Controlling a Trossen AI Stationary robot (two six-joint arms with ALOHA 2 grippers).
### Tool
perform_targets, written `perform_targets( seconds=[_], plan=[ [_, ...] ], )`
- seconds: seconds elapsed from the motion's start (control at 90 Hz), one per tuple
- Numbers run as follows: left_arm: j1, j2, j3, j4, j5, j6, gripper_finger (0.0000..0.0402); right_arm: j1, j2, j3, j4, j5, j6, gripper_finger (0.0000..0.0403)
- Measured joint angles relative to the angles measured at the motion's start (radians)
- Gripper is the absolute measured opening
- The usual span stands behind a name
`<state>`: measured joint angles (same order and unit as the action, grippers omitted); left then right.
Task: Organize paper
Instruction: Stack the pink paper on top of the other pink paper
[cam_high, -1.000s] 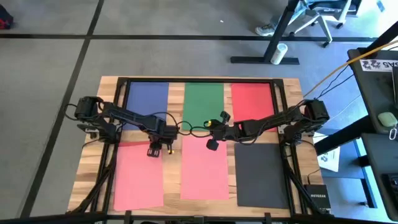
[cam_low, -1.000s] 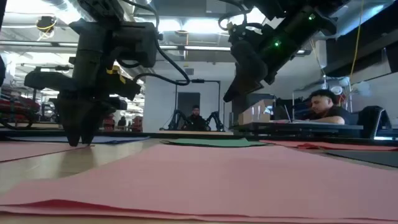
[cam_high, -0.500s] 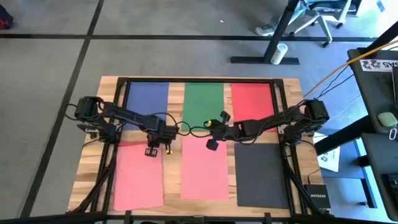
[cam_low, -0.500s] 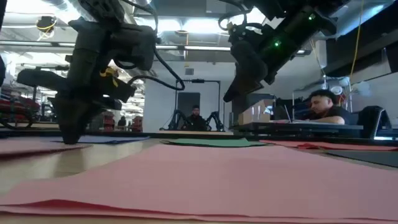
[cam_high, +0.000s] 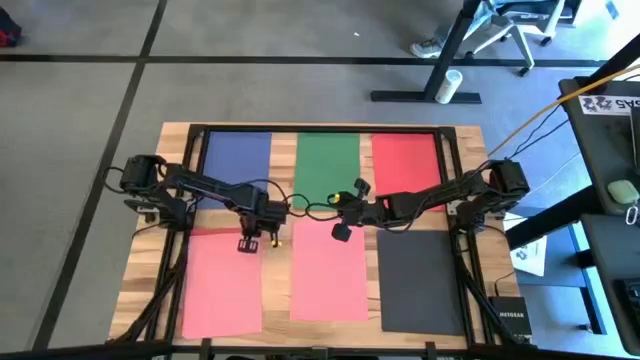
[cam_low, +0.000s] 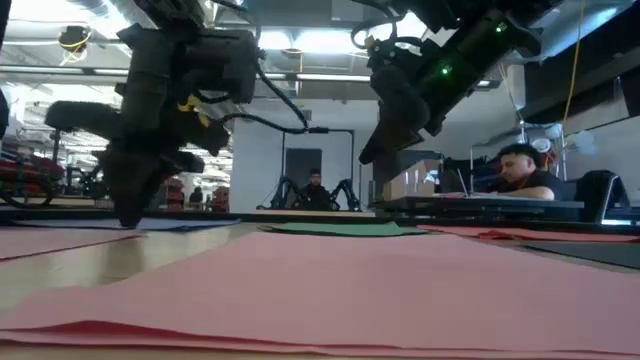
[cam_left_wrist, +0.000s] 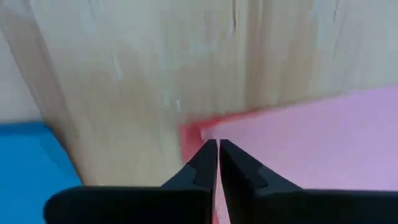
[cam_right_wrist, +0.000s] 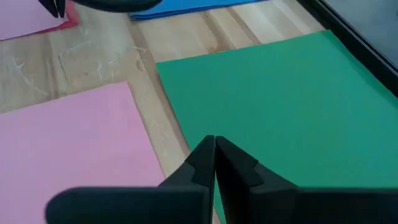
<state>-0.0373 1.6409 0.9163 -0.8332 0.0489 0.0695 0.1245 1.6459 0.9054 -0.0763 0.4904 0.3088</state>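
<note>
— What do we see at the left gripper (cam_left_wrist: 218, 163)?
— Its fingers are pressed together with nothing between them, tips at the corner of the left salmon sheet (cam_high: 222, 280), where a red edge peeks out beneath.
— And the right gripper (cam_right_wrist: 214, 163)?
— Also closed and empty, raised over the near edge of the green sheet (cam_high: 327, 162). We see six sheets lying flat in two rows on the table (cam_high: 474, 170).

Wooden table (cam_high: 150, 270) under coloured paper (cam_high: 327, 165)
</note>
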Motion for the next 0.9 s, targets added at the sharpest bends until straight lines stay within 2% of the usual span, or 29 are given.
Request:
perform_targets(
  seconds=[0.489, 0.9],
  plan=[
    [0.001, 0.000, -0.004, -0.009, 0.000, -0.046, 0.0080, 0.000, 0.000, 0.000, 0.000, 0.000, 0.000, 0.0000],
    [0.003, 0.000, -0.014, 0.014, 0.000, -0.034, 0.0089, 0.000, 0.000, 0.000, -0.001, 0.000, -0.001, 0.0000]
  ],
)
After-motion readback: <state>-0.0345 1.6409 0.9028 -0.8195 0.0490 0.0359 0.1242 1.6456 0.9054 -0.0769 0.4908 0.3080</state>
